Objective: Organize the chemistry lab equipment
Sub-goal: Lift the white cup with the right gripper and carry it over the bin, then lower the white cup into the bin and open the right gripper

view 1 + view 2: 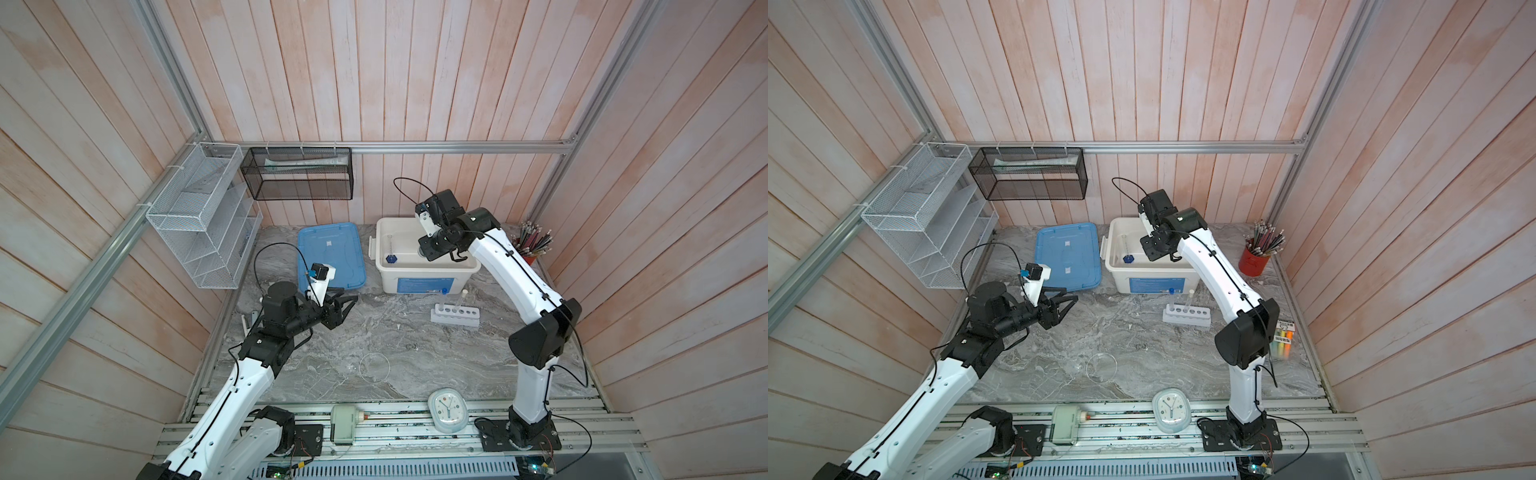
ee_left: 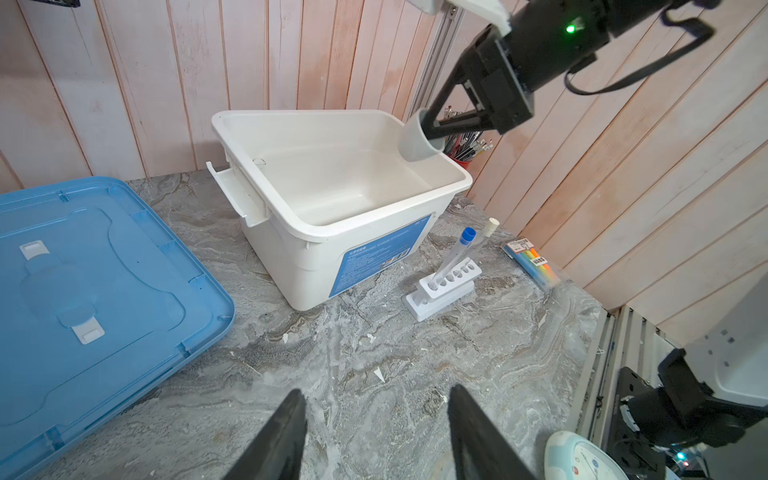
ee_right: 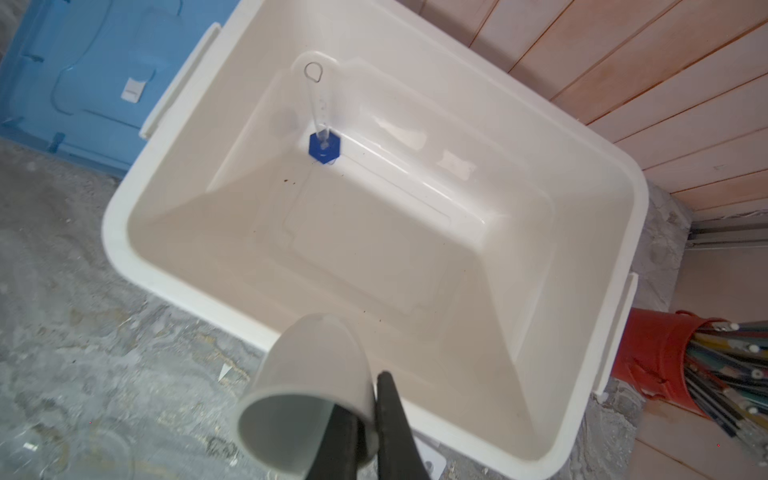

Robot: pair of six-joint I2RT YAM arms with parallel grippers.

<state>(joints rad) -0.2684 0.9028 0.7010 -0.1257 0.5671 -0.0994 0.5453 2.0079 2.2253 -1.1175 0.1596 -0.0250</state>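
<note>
Grey marbled counter: right tool pinches the small white bowl by its wall above the white bin, where the cylinder stands. Left tool hovers half-open, empty. 2 capped tubes stand in the rack; glass vessel lies apart.

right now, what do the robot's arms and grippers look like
The left arm and right arm have glossy white links joined by chunky black joints, with thin black cables looping along them. The left gripper and right gripper are black, with tapering fingers. A green light glows near the right wrist.
</note>
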